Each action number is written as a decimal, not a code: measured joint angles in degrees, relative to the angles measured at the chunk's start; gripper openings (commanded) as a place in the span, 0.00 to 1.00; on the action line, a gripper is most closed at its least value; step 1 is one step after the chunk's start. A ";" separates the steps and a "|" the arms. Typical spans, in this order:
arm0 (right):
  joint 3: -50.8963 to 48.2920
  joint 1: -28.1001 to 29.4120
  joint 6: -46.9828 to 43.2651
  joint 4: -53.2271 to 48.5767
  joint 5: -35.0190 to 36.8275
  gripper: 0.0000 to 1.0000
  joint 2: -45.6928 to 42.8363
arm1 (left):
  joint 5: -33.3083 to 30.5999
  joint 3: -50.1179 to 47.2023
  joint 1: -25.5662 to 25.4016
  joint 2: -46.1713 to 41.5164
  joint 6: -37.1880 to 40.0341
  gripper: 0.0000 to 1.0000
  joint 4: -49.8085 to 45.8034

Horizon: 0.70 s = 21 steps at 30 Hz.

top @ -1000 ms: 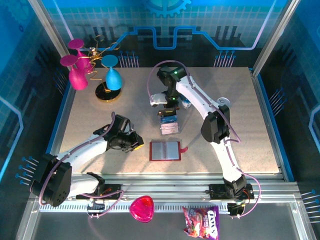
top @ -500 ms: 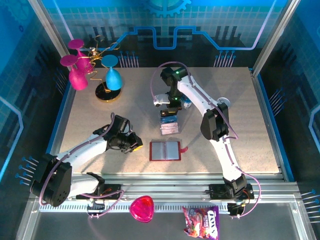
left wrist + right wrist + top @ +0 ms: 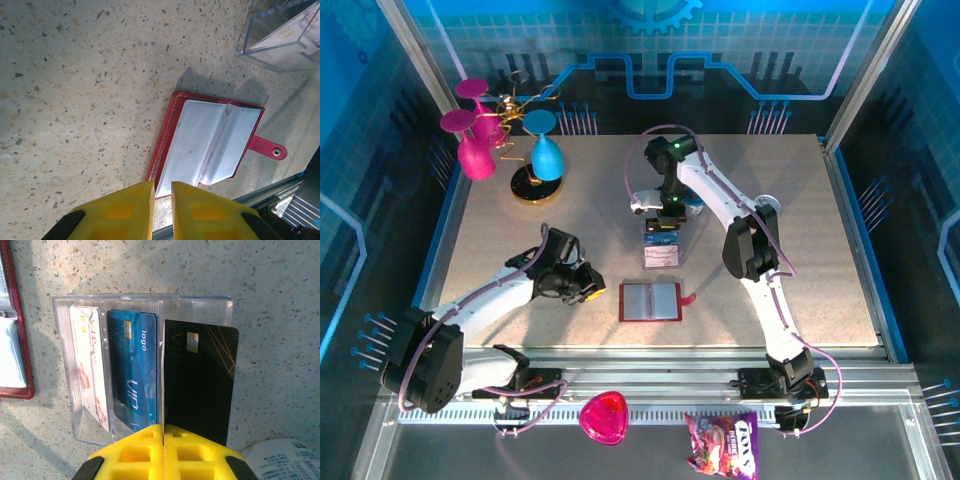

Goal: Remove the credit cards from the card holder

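Near the middle of the table (image 3: 800,250), the card holder (image 3: 650,300) lies flat and unfolded, its greyish clear pockets facing up and its snap tab pointing toward the right arm's side. Just beyond it, farther from the arm bases, stands a clear plastic tiered stand (image 3: 145,297). From the right wrist camera I see all three credit cards in that stand. The pale pinkish-white card (image 3: 90,370) sits at the left of that view and the blue card (image 3: 135,375) is beside it. The black card (image 3: 200,385) is at the right, its edge reaching slightly past the stand's side wall.

The right gripper (image 3: 162,429) hovers over the stand with its yellow fingers pressed together, no gap between them. The black card's lower edge runs beneath them, and I cannot tell whether they pinch it.

The left gripper (image 3: 161,187) hangs just beside the card holder (image 3: 210,145) on the left arm's side. Only a narrow slit shows between its fingers, which hold nothing.

A white container with blue print (image 3: 280,460) stands near the stand.
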 measured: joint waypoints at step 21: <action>-6.82 -0.76 5.14 6.84 4.28 0.25 -3.85 | 0.02 0.31 0.00 0.63 0.02 0.17 0.00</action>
